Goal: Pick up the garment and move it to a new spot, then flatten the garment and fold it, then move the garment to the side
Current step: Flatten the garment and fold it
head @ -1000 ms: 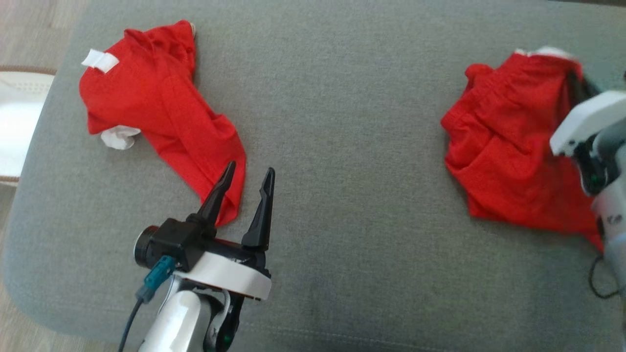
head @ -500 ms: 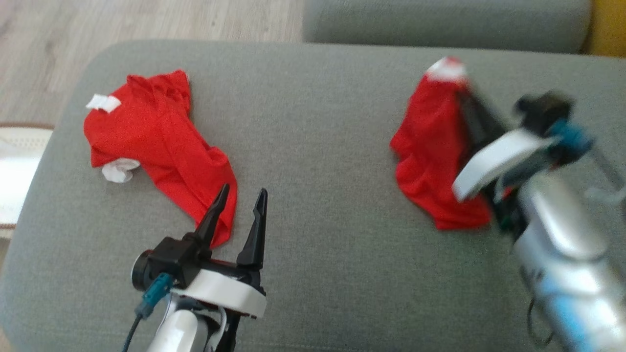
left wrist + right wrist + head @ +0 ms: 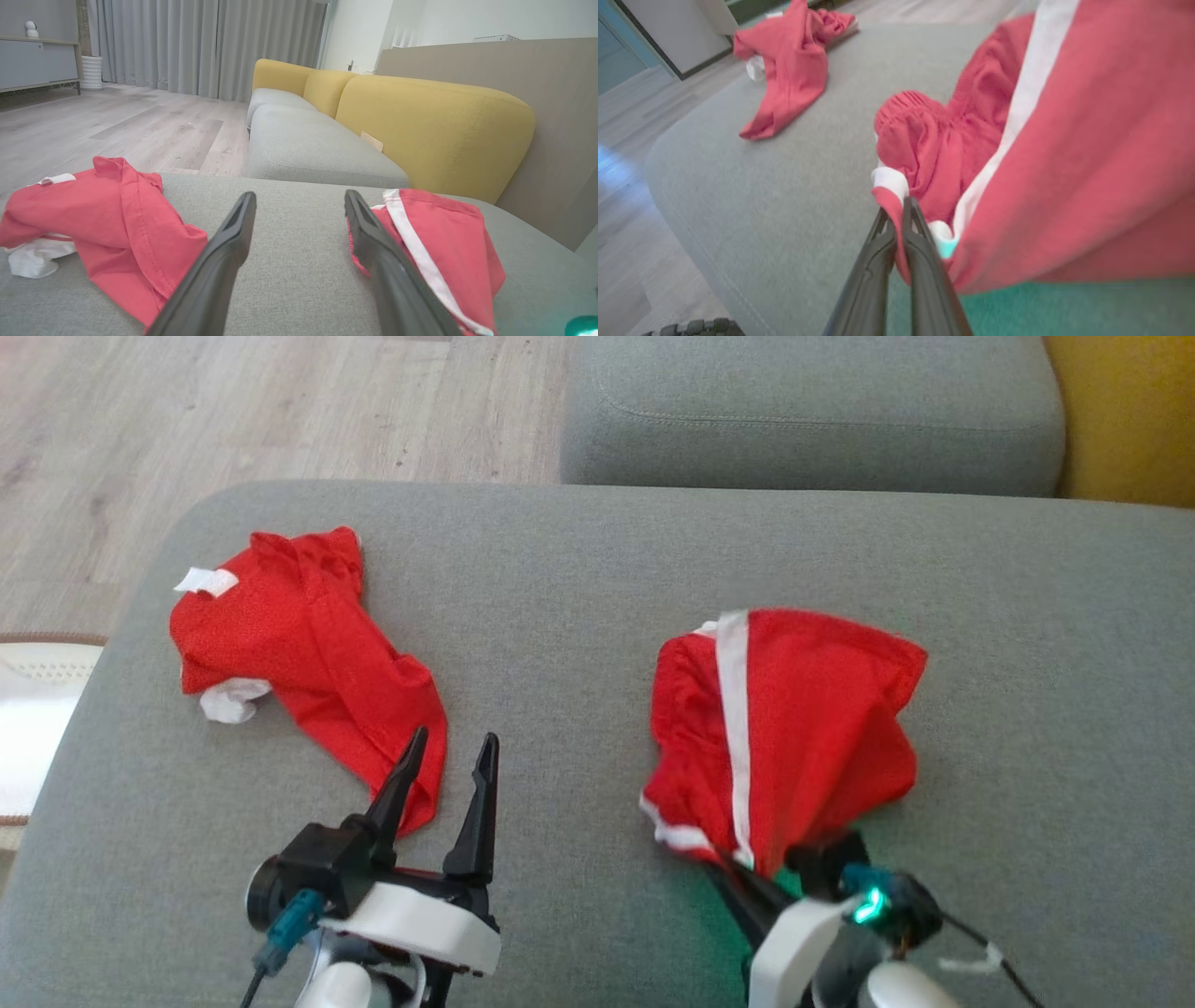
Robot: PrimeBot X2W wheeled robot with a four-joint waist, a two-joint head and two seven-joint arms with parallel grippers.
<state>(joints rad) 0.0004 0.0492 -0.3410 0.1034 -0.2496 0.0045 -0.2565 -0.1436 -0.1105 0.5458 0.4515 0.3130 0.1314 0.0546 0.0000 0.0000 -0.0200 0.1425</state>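
Garment (image 3: 794,728) hem apparently pinched in right end effector (image 3: 899,210).

Black pincer fingers (image 3: 397,789), white cuffs (image 3: 411,929), teal plug (image 3: 291,922)

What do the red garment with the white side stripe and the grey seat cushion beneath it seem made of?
Red garment with the white side stripe: thin matte cloth, possibly a light synthetic; it drapes in soft folds and its waistband is gathered. Grey seat cushion: heathered woven upholstery over padding, judging by its rounded edges and stitched seam.
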